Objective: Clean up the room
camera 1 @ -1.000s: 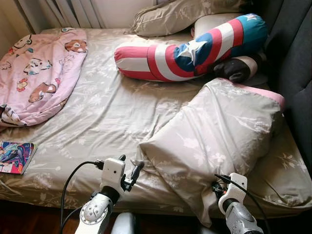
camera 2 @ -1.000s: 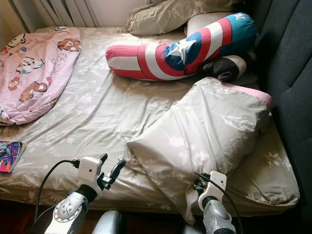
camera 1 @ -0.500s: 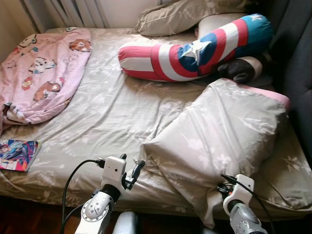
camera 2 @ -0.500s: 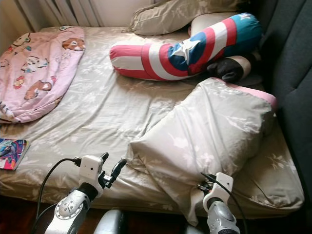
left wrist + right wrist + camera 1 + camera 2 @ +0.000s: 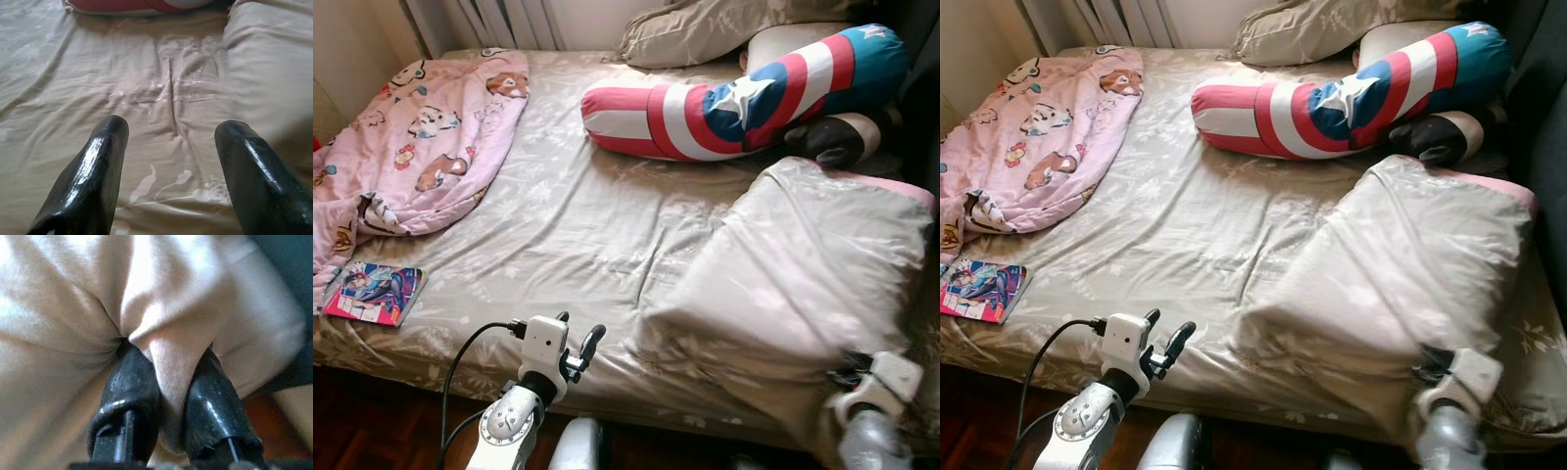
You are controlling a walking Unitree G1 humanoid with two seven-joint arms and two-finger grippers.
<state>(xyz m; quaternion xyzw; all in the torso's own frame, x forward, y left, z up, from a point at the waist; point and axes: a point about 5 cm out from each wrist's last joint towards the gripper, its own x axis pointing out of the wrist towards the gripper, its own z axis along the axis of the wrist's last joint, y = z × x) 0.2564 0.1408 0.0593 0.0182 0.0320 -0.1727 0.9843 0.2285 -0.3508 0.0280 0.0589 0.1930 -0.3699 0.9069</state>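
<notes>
A large beige floral blanket (image 5: pixel 803 284) lies askew on the right half of the bed, blurred with motion. My right gripper (image 5: pixel 166 352) is shut on a fold of its near corner. The cloth is pinched between both black fingers (image 5: pixel 132 377). From the head camera, the right wrist (image 5: pixel 876 377) sits at the bed's front edge under that corner. My left gripper (image 5: pixel 578 331) hovers open over the front edge of the sheet (image 5: pixel 161 98), left of the blanket, holding nothing.
A red, white and blue shield-pattern bolster (image 5: pixel 744 93) lies across the head of the bed, with a dark round cushion (image 5: pixel 837 142) and a beige pillow (image 5: pixel 705 29) beside it. A pink cartoon blanket (image 5: pixel 421 137) and a colourful book (image 5: pixel 377 292) lie on the left.
The camera has swung left, so the scene sits further right. My right gripper has moved right with the blanket corner in it, dragging the blanket. The left gripper has kept its place.
</notes>
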